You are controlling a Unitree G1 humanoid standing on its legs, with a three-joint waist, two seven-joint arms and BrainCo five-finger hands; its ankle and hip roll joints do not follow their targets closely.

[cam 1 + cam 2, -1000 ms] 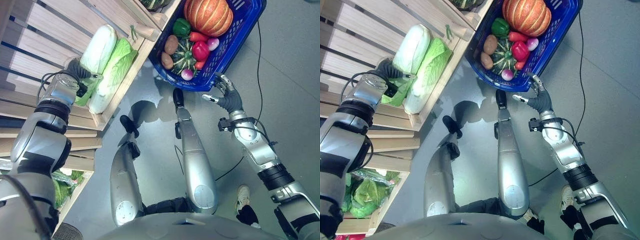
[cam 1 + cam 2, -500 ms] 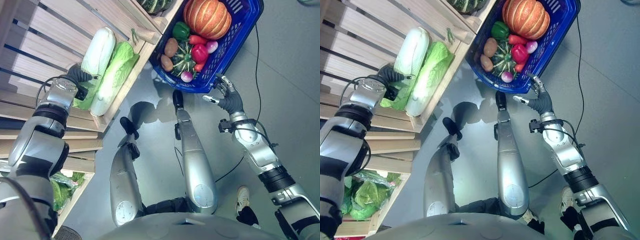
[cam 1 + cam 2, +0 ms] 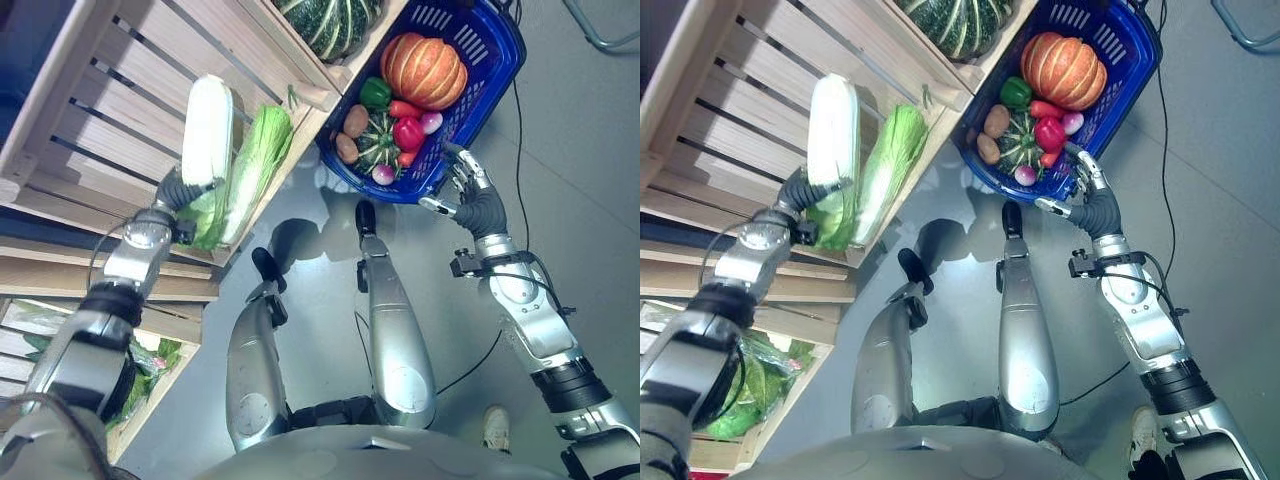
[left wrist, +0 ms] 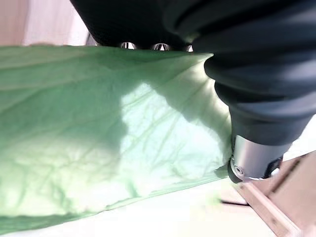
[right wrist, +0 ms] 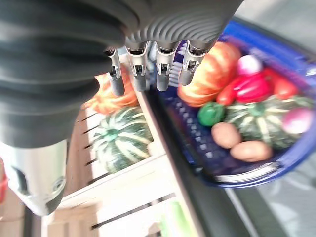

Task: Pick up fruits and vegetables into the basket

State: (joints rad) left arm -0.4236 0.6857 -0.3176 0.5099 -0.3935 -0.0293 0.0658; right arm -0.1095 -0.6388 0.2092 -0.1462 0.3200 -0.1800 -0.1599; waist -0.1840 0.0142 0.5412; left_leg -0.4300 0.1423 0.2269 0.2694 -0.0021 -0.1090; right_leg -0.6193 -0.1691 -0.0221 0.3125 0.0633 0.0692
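Observation:
A pale napa cabbage [image 3: 208, 125] stands steeply in the wooden crate [image 3: 110, 95], its green leafy end in my left hand [image 3: 178, 190]. The left wrist view has the green leaf [image 4: 98, 138] pressed into the palm with the thumb [image 4: 256, 123] round it. A second, greener cabbage [image 3: 256, 170] lies beside it. The blue basket [image 3: 500, 50] on the floor holds an orange pumpkin [image 3: 425, 70], a striped squash [image 3: 378, 143], peppers [image 3: 407, 132] and potatoes [image 3: 355, 120]. My right hand [image 3: 478, 203] hangs open just outside the basket's near rim.
A dark striped squash [image 3: 330, 20] sits in the neighbouring crate, next to an orange pumpkin [image 5: 106, 98]. Leafy greens [image 3: 745, 385] fill a lower shelf. The grey floor [image 3: 580, 150] lies to the right of the basket.
The camera has shifted, so the whole scene sits differently. The pale cabbage now stands steeper than its neighbour, with my left hand at its leafy end. My right hand is nearer the basket rim.

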